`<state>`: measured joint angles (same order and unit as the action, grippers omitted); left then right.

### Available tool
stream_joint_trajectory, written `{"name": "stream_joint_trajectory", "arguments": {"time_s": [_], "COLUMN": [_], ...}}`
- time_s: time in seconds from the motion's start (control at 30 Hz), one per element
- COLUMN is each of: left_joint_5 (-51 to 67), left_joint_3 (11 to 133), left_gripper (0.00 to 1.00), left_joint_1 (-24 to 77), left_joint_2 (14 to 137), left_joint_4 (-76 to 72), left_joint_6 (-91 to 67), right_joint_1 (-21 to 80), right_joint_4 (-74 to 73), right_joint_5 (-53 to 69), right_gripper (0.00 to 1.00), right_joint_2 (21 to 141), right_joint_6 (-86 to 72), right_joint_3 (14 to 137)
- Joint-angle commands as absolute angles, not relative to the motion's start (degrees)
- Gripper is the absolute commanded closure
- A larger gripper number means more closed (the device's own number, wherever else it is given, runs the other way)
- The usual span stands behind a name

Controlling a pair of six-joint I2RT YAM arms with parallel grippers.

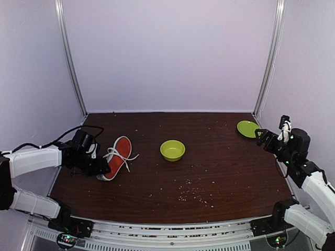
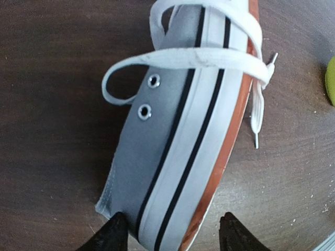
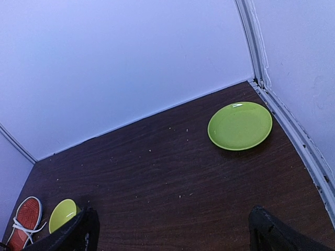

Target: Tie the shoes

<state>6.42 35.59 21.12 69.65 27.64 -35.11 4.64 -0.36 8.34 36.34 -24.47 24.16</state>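
Left claw (image 2: 172,235): released. Its two black tips stand either side of one end of the shoe (image 2: 157,157). The left tip is hard against the grey canvas and the right tip stands off the orange sole with bare bench showing between, so it straddles the shoe without gripping it.

Shoe: on the left part of the bench (image 1: 220,178), on its side. The sole is turned up and toward the middle, the grey side wall toward the left arm. I judge the end between the tips to be the heel, since the sole is narrower there in the top view.

Key relation: the long axis runs straight away from the left claw, from near-left to far-right. The claw is at the near end and looks down the length of the shoe.

Laces (image 2: 199,57): untied. They lie further along that axis, past the two side eyelets. One strand loops out over the canvas and across the rim, and the ends hang over the sole side onto the bench toward the bowl (image 1: 172,150).

Bowl: just beyond the shoe toward the centre, apart from it.

Right claw (image 3: 175,230): released, tips spread wide, nothing between them. It is held up over the far right of the bench, well apart from the shoe, which shows only small in the corner of its view. The plate (image 3: 240,125) is ahead of it by the right wall.

Judgement: the left arm is much the nearer. The laces are ahead of it, not under it, so it must reach forward along the shoe. The shoe probably needs setting upright first, and the right arm has the whole width of the bench to cross.
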Motion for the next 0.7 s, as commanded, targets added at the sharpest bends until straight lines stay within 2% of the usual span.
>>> {"name": "stream_joint_trajectory", "arguments": {"time_s": [0.0, 0.17, 0.33, 0.47, 0.53, 0.67], "left_joint_5": [0.99, 3.13, 5.69, 7.13, 8.39, 8.67], "left_joint_3": [34.65, 33.02, 34.7, 33.78, 32.91, 32.24], "left_gripper": [0.34, 0.18, 0.13, 0.13, 0.22, 0.72], "left_joint_1": [21.51, 21.43, 21.39, 21.38, 21.39, 21.38], "left_joint_2": [68.62, 67.19, 74.87, 77.8, 77.89, 76.48], "left_joint_4": [21.05, 15.54, 16.65, 16.01, 15.07, 15.77], "left_joint_6": [-36.21, -36.43, -35.74, -36.94, -37.4, -37.69], "right_joint_1": [5.01, 5.01, 5.01, 5.05, 5.01, 5.02], "right_joint_4": [-2.11, -2.73, -2.84, -3.06, -3.28, -3.4], "right_joint_5": [11.81, 14.74, 16.11, 16.68, 16.72, 16.5], "right_gripper": [0.01, 0.0, 0.0, 0.0, 0.0, 0.01], "right_joint_2": [34.86, 33.71, 33.92, 34.01, 34.01, 34.19], "right_joint_6": [-24.11, -22.64, -22.28, -22.15, -21.95, -21.63], "right_joint_3": [25.94, 25.71, 26.02, 26.25, 26.35, 26.61]}}
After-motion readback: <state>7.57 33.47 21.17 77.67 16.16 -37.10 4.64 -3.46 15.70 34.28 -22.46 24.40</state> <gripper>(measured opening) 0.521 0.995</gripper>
